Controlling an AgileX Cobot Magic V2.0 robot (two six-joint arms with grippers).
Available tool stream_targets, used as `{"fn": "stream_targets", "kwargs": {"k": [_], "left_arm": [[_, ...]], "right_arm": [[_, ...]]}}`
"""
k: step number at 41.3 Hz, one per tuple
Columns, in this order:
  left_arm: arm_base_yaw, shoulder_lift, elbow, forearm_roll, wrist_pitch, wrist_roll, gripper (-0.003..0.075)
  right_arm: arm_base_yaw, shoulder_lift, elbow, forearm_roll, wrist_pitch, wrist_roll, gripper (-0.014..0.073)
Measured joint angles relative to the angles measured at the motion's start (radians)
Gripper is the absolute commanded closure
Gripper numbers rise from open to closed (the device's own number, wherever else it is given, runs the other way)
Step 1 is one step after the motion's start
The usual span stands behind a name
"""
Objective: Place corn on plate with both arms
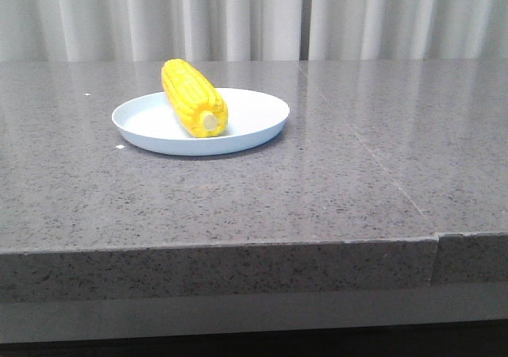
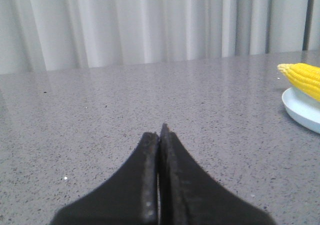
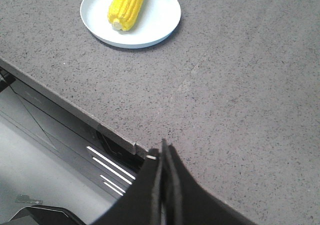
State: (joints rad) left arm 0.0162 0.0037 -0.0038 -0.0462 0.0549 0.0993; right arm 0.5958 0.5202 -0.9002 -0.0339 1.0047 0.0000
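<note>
- corn (image 1: 193, 97) lies on its side inside the plate (image 1: 255, 127), touching the plate floor, task's placing looks done
- long axis runs from far edge of worktop toward near edge, angled a bit to the right as it comes forward
- pale stub end faces the near edge; tapered tip points to the far edge and curtain
- plate sits on grey speckled worktop (image 1: 357, 182), left of centre, nearer the far edge than the near one
- no brand, label or writing readable on corn, plate or worktop
- left gripper (image 2: 160, 135): black fingers pressed together, nothing between them, high over bare worktop, well apart from plate
- right gripper (image 3: 163, 155): fingers closed together, empty, over the worktop's near edge, well apart from plate
- white curtain (image 1: 238, 16) behind far edge
</note>
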Motion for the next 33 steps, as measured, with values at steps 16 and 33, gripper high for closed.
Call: {"fn": "stream_targets", "kwargs": {"k": [16, 33], "left_arm": [[-0.002, -0.006, 0.009, -0.007, -0.055, 0.000, 0.0740], [-0.002, -0.006, 0.009, -0.007, -0.055, 0.000, 0.0740]], "right_arm": [[0.000, 0.000, 0.002, -0.002, 0.000, 0.005, 0.0662], [0.000, 0.000, 0.003, -0.002, 0.000, 0.005, 0.0662]]}}
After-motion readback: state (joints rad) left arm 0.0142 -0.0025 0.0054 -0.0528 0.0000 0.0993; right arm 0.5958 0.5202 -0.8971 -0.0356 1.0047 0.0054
